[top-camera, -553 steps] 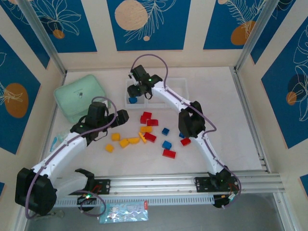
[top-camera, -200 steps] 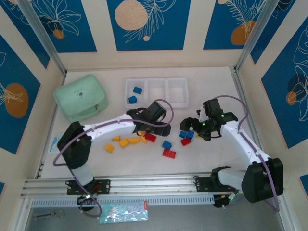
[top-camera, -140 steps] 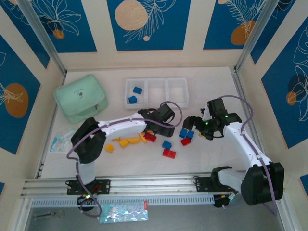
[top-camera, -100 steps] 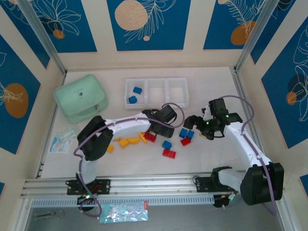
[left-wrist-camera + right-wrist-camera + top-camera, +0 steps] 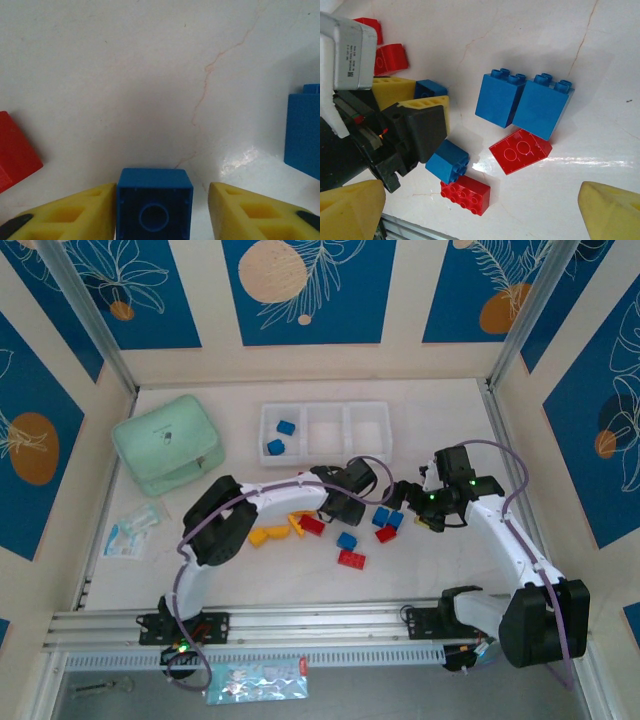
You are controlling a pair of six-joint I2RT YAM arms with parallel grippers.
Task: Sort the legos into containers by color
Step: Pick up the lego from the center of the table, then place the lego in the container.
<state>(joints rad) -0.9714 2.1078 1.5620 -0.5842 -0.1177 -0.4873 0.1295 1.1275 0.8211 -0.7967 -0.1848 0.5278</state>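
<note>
A small blue lego (image 5: 154, 186) lies on the table between my left gripper's (image 5: 162, 212) yellow fingers. The left finger (image 5: 75, 212) touches it, while a gap separates the right finger (image 5: 250, 210) from it. From the right wrist, the same lego (image 5: 431, 89) peeks out between those fingers. My right gripper (image 5: 405, 505) hangs wide open above two tall blue legos (image 5: 522, 102) and a red one (image 5: 520, 150). More red, blue and yellow legos (image 5: 268, 535) lie scattered nearby. The containers (image 5: 325, 406) stand behind, with two blue legos (image 5: 280, 437) in the left compartment.
A mint-green lidded box (image 5: 167, 445) sits at the back left. A plastic bag (image 5: 130, 530) lies by the left wall. A blue lego (image 5: 447, 161) and a flat red one (image 5: 465, 195) lie close under my right gripper. The metal rail (image 5: 320, 622) runs along the near edge.
My left arm has reached further right, and its fingers have narrowed around the blue lego. The right arm has moved away from the containers and opened wider.
</note>
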